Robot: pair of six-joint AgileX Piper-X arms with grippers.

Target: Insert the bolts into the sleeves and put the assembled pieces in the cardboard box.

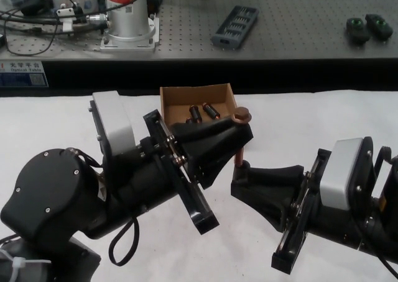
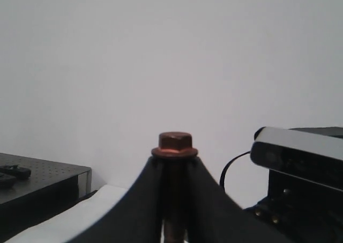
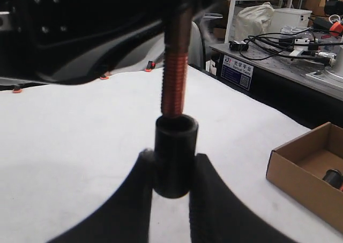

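My left gripper (image 1: 239, 131) is shut on a copper bolt (image 1: 240, 139), held upright with its hex head (image 2: 174, 143) above the fingertips. Directly below it my right gripper (image 1: 244, 170) is shut on a black sleeve (image 3: 174, 157), also upright. The bolt's threaded shank (image 3: 174, 85) reaches down into the sleeve's open mouth. Both grippers hang above the white table, just in front of the cardboard box (image 1: 166, 106). Inside the box lie three assembled pieces (image 1: 203, 112).
The box (image 3: 292, 176) stands at the table's far edge. Beyond it a raised perforated bench (image 1: 292, 27) carries a metal column base (image 1: 127, 21), cables, a dark tray (image 1: 235, 25) and two black parts (image 1: 368, 28).
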